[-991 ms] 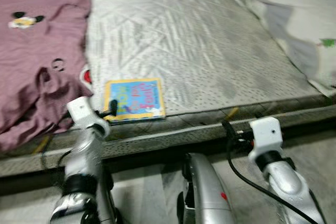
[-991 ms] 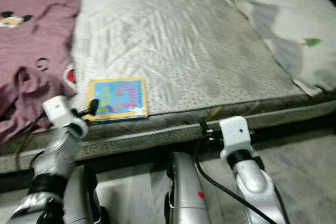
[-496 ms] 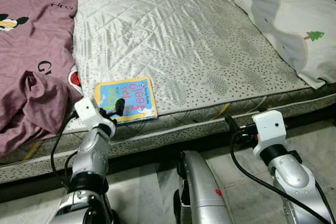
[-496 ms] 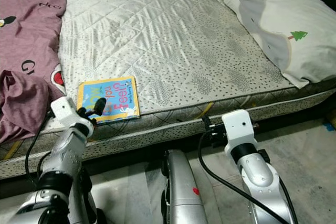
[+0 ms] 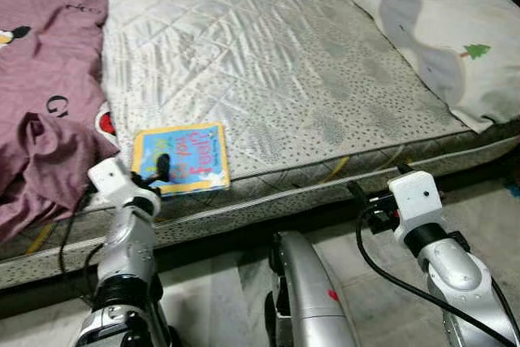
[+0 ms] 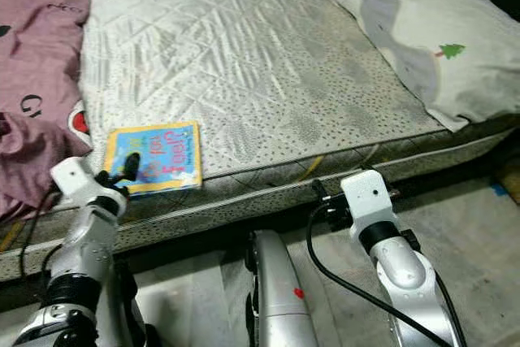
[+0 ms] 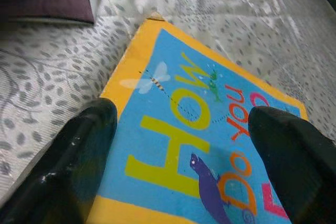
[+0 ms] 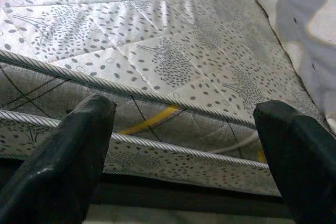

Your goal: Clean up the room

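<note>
On the mattress (image 5: 268, 62) near its front edge lies the book (image 5: 180, 158), flat, cover up, just beside the maroon blanket (image 5: 45, 95). Left gripper (image 5: 160, 170) hovers over the book's near corner, fingers spread, holding nothing. Flat book is hard to pinch: better drag it past the edge, then clamp the overhang. Right gripper (image 8: 181, 145) idle in front of the mattress edge, fingers apart, well away from the book. Pillow (image 5: 439, 30) far right.

Picture book on the mattress edge

A blue, yellow-bordered book (image 5: 180, 158) lies flat, cover up, near the mattress (image 5: 268, 62) front edge, just beside the maroon blanket (image 5: 45, 87).
</note>
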Robot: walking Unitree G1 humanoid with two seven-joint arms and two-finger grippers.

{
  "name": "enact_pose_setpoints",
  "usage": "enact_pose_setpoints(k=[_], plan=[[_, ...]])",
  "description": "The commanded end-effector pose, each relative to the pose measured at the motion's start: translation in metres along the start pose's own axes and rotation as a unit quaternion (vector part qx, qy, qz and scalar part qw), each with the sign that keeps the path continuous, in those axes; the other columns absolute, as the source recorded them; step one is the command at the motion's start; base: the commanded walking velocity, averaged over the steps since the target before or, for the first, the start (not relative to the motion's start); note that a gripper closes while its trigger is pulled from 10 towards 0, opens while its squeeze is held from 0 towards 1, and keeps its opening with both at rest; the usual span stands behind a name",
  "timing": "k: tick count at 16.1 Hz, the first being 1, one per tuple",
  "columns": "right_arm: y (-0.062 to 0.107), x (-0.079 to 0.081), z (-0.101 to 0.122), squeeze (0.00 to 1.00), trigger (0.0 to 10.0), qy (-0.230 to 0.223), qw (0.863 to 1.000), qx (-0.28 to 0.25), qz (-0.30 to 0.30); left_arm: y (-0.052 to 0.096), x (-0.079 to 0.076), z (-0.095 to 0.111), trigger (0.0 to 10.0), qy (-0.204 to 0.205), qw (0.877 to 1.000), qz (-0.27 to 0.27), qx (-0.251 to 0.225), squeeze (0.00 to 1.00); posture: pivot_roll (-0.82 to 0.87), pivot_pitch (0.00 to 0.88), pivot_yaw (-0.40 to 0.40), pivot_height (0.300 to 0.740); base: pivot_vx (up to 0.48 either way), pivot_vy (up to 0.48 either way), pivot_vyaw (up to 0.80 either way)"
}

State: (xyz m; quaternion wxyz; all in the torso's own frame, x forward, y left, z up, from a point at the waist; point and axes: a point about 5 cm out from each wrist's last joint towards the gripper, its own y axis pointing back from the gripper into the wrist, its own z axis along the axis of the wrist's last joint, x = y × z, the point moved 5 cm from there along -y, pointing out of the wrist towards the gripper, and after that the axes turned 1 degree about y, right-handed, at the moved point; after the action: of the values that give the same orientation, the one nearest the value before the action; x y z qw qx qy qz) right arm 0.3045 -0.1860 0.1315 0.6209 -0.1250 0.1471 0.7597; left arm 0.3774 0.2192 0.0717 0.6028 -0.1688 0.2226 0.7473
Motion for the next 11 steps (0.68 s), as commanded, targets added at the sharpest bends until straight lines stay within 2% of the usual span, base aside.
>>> enact_pose_setpoints(k=[1,7,9,11], plan=[[0.001,-0.001,-0.002,0.0,10.0,0.005,1.0,0.003,0.005,0.007,0.016,0.001,10.0,-0.003,1.0,0.029,-0.004,0.0,-0.23,0.192,-0.103,0.514,0.0,0.0,0.0],[-0.005,0.006,-0.001,0.0,10.0,0.006,1.0,-0.004,0.02,0.021,0.031,0.021,10.0,-0.029,0.995,0.076,-0.059,0.0,-0.17,0.191,-0.109,0.514,0.0,0.0,0.0],[-0.012,0.015,0.0,0.0,10.0,0.001,1.0,-0.009,0.03,0.028,0.037,0.007,10.0,-0.04,0.996,0.079,-0.029,0.0,-0.16,0.187,-0.112,0.514,0.0,0.0,0.0],[-0.014,0.016,0.005,0.0,10.0,0.006,0.999,-0.018,0.033,0.025,0.042,-0.003,10.0,-0.041,0.996,0.082,-0.005,0.0,-0.17,0.187,-0.113,0.514,0.0,0.0,0.0]])
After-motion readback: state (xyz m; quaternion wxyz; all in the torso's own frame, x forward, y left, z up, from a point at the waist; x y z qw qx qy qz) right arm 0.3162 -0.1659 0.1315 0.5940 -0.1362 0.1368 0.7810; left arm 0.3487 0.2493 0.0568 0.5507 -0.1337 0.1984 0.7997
